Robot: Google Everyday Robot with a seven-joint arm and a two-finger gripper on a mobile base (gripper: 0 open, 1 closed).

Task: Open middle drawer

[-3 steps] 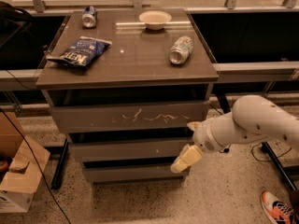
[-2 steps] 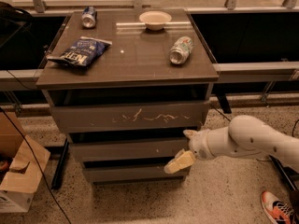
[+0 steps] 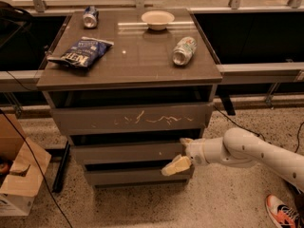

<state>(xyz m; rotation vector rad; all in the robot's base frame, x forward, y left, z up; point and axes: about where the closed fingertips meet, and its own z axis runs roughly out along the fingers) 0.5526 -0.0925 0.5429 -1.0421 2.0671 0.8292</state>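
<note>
We saw the claw (image 3: 175, 155) spread at the right end of the middle drawer (image 3: 123, 153), one finger near its top edge, the other near its lower edge.

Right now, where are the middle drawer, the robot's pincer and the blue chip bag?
middle drawer (image 3: 126, 152): camera view, centre of its plain front panel.
pincer (image 3: 175, 156): camera view, midway between its fingertips, at the drawer's right end.
blue chip bag (image 3: 81, 53): camera view, middle of the bag.
</note>
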